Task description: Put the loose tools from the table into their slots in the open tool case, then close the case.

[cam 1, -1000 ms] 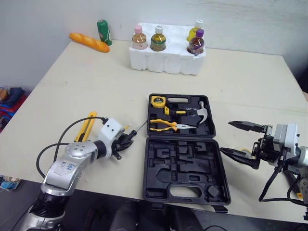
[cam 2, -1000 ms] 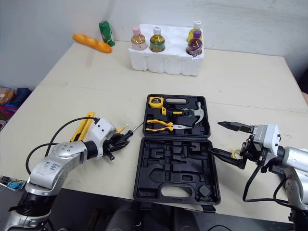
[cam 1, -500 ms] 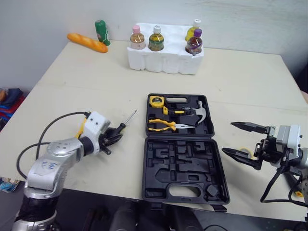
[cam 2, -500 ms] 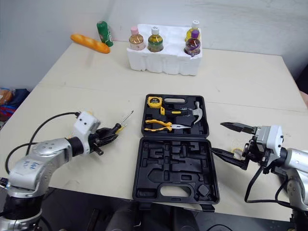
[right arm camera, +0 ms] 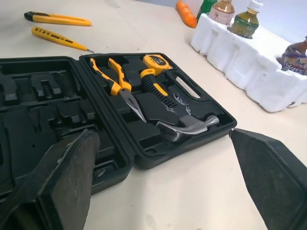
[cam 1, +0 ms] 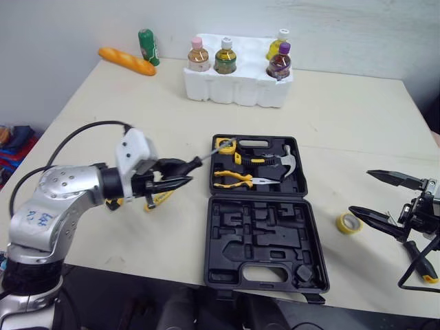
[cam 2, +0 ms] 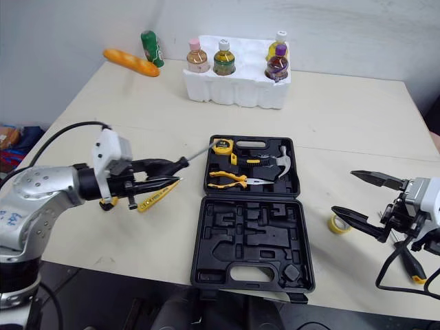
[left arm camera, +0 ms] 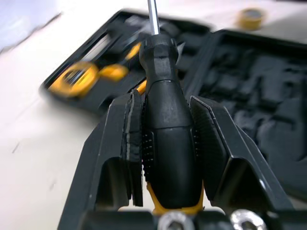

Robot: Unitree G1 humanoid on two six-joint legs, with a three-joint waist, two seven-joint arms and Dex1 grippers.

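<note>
The black tool case [cam 1: 265, 237] lies open at the table's middle; its far half holds a yellow tape measure [cam 1: 225, 144], pliers [cam 1: 237, 179] and a hammer [cam 1: 275, 161]. My left gripper [cam 1: 175, 175] hovers left of the case, shut on the black-handled screwdriver [left arm camera: 165, 134], whose shaft [cam 2: 199, 151] points at the tape measure. A yellow tester pen [cam 1: 159, 199] lies on the table under that gripper. My right gripper [cam 1: 361, 190] is open right of the case, holding nothing. A yellow tape roll [cam 1: 348, 222] lies just below it. A yellow utility knife [right arm camera: 57, 19] lies beyond the pen.
A white foam tray [cam 1: 237, 82] with several bottles stands at the back. A bread loaf [cam 1: 127, 60] and a green can [cam 1: 148, 47] sit at the back left. A black and yellow tool [cam 1: 417, 260] lies near the right front edge.
My left gripper has lifted the screwdriver off the table, uncovering the yellow pen. My right gripper has drawn back to the right, exposing the tape roll.
</note>
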